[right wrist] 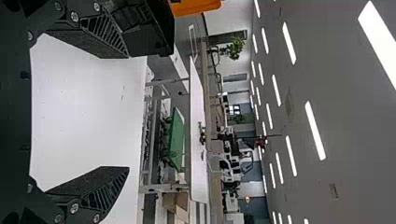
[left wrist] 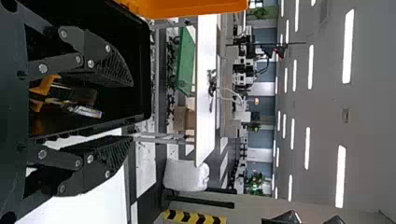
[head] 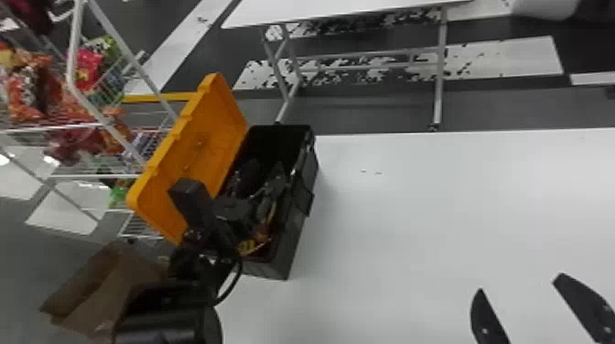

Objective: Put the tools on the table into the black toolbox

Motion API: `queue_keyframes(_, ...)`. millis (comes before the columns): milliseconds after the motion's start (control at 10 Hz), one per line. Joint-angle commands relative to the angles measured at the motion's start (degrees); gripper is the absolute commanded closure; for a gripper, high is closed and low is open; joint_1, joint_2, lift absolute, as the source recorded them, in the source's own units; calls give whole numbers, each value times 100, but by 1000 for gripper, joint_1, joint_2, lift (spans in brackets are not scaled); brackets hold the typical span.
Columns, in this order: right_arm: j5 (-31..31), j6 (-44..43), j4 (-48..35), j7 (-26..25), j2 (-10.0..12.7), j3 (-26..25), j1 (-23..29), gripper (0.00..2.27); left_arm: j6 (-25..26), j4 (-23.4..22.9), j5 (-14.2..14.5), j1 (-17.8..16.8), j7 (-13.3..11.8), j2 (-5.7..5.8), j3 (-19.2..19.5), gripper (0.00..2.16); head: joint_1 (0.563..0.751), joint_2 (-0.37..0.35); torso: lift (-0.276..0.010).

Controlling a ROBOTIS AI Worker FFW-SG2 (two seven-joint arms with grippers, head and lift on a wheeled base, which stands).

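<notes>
The black toolbox (head: 297,228) stands on the white table with its orange lid (head: 192,160) raised. Over its inside is my left gripper (head: 264,176). In the left wrist view the left gripper (left wrist: 131,112) is open, and the near wall of the toolbox (left wrist: 93,125) runs between its spread fingers. Tools with orange and metal parts (left wrist: 70,100) lie inside the box, partly hidden by the arm in the head view. At the lower right, my right gripper (head: 519,284) is above the table; the right gripper (right wrist: 127,112) is open with nothing between its fingers.
Bare white table (head: 434,206) extends right of the toolbox. A wire rack (head: 73,91) with snack bags stands at the left, a brown cardboard box (head: 105,288) below it. Another white table (head: 343,11) stands beyond the front edge.
</notes>
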Motion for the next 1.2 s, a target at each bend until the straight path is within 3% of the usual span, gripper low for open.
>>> queue_keyframes(0,-204,-112,59,3,71,-245,46,178,-293,-169,113,314,-23,-12,-15,29,695,350,-75)
queue_keyframes(200,-433,-270,68,12,150,-588,126,178,-890,-468,368,885,4,-21,-94,33,695,347,-75)
queue_keyframes(400,-644,-305,68,91,256,-878,152,178,-1734,-583,640,1466,267,-30,-331,36,695,304,-75)
queue_keyframes(700,-837,-516,226,135,358,-1116,152,178,-2842,-380,605,2125,1102,-3,-1070,60,695,242,-75)
queue_keyframes(1000,-837,-1114,569,21,358,-1116,178,181,-4019,112,464,2388,1876,32,-1623,60,695,172,-75)
queue_keyframes(1100,-837,-1290,727,-102,358,-1116,170,181,-4283,156,464,2485,1973,32,-1658,60,695,164,-75)
